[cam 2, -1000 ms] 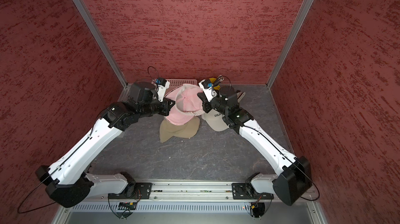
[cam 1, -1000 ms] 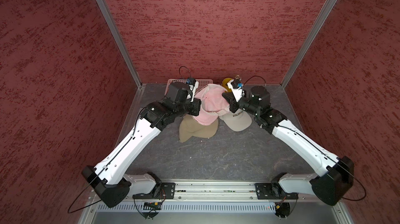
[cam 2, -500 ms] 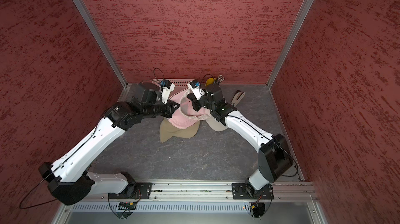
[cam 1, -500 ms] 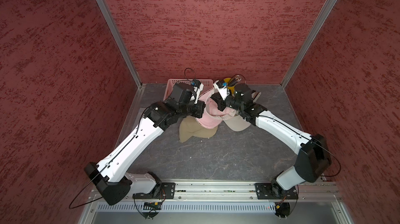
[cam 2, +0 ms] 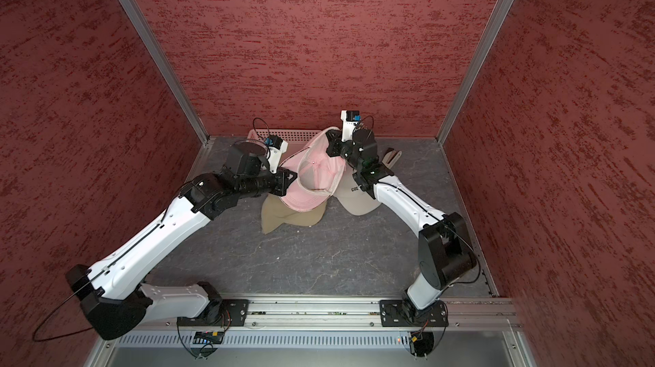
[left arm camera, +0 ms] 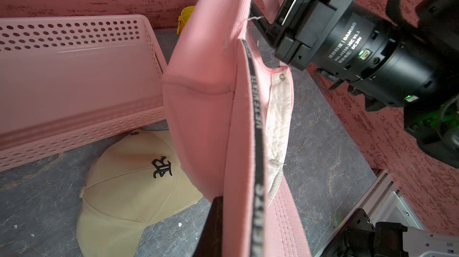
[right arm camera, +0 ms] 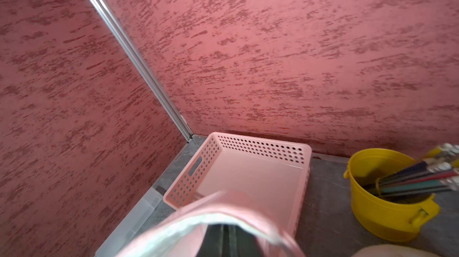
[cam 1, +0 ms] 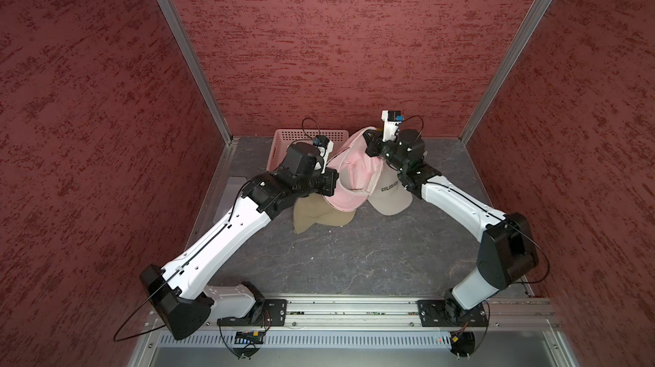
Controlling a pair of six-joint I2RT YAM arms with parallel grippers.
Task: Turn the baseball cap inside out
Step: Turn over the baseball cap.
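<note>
As the left hand [cam 1: 335, 180] and right hand [cam 1: 369, 142] stay clamped on the pink cap [cam 1: 358, 174], its opening has stretched wider.

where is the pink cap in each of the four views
In a top view: pink cap sits mid-picture, lifted off the floor.
In a top view: pink cap sits mid-picture again, slightly further left.
Left wrist: it fills the middle of the picture from top to bottom.
Right wrist: only blurred pink fabric at the bottom edge.
Shared landmark: the pink basket, visible in all four.
</note>
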